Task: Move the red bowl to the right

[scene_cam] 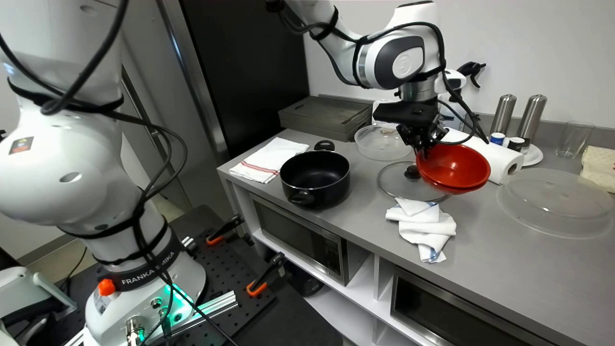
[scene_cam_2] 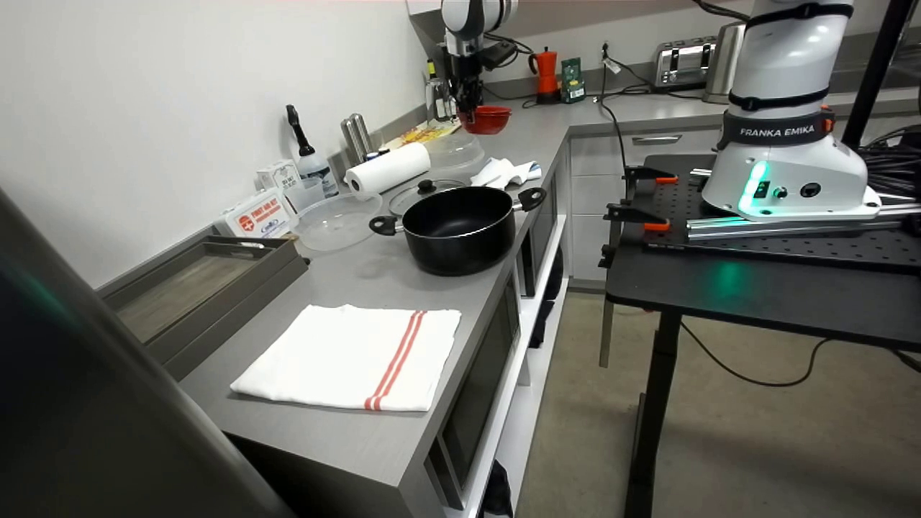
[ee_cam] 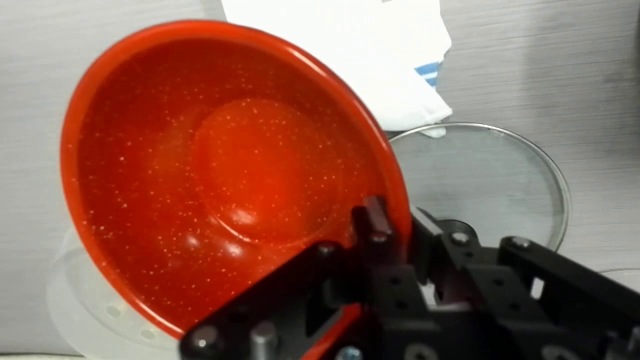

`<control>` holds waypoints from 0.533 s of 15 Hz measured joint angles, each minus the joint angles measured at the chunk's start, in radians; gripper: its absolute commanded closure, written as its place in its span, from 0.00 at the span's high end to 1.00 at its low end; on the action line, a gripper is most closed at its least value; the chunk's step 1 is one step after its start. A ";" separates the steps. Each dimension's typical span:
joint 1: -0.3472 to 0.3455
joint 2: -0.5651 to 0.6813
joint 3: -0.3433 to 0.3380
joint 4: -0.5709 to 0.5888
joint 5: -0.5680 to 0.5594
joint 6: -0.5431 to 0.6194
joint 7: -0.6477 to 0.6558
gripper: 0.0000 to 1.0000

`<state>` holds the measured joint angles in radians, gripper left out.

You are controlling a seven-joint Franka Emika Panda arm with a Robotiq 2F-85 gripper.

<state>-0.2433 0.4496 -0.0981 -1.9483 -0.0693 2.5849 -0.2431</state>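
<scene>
The glossy bright red bowl (scene_cam: 456,166) is in the air above the counter (scene_cam: 523,283), tilted. It also shows in an exterior view (scene_cam_2: 491,121) and large in the wrist view (ee_cam: 240,150). My gripper (ee_cam: 397,220) is shut on the bowl's rim, one finger inside the bowl and one outside. In both exterior views the gripper (scene_cam: 423,153) holds the bowl at its edge, and the rest of the bowl sticks out from the fingers (scene_cam_2: 469,111). Part of the near rim is hidden behind the fingers in the wrist view.
A glass lid (scene_cam: 396,185) and a crumpled white cloth (scene_cam: 425,228) lie near the bowl. A paper towel roll (scene_cam: 504,161) lies behind it. A clear plastic cover (scene_cam: 557,199) is on the counter farther along. The black pot (scene_cam: 317,185) stands on the opposite side.
</scene>
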 measured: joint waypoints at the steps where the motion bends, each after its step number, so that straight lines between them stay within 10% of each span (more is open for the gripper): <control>1: -0.005 0.013 -0.009 0.004 0.000 0.000 0.017 0.02; 8: -0.046 0.137 -0.033 0.099 0.042 -0.007 0.102 0.02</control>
<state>-0.2898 0.5868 -0.1306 -1.8496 -0.0275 2.5781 -0.1411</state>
